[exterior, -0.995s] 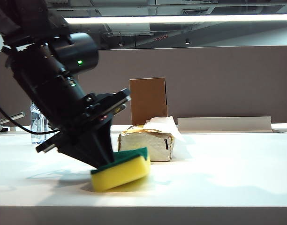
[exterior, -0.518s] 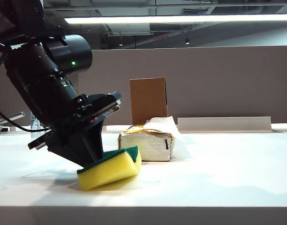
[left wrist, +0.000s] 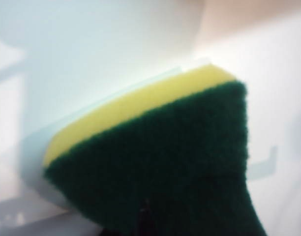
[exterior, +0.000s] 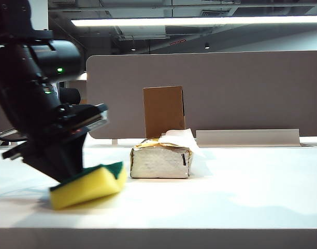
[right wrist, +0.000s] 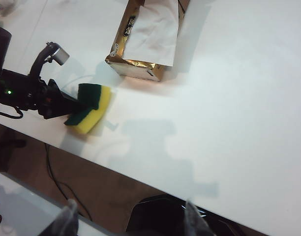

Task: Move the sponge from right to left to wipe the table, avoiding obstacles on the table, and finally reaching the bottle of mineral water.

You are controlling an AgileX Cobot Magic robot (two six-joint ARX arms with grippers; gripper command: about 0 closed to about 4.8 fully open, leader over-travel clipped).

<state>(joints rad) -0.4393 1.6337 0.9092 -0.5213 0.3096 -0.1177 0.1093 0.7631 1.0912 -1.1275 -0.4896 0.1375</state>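
**Sponge at the tabletop's left, tissue box beside it**

The tissue box point(exterior: 161, 161) sits mid-tabletop point(exterior: 241, 197), just to the right of the sponge point(exterior: 87, 185) and apart from it, with white paper sticking out and a brown cardboard flap point(exterior: 163, 110) upright behind it. A grey partition panel point(exterior: 226, 88) closes the background.

The left claw point(exterior: 70, 168) is pinched on the sponge's green end, tilting the block so its yellow face meets the tabletop near the front edge. The left wrist view gives only a close, blurred look at the green layer over yellow foam. The right wrist view looks down from above, showing the box's gold foil edge and a small dark label too small to read; the right claw point(right wrist: 128, 216) hangs spread wide off the tabletop's front edge, holding nothing. The bottle is barely in view.
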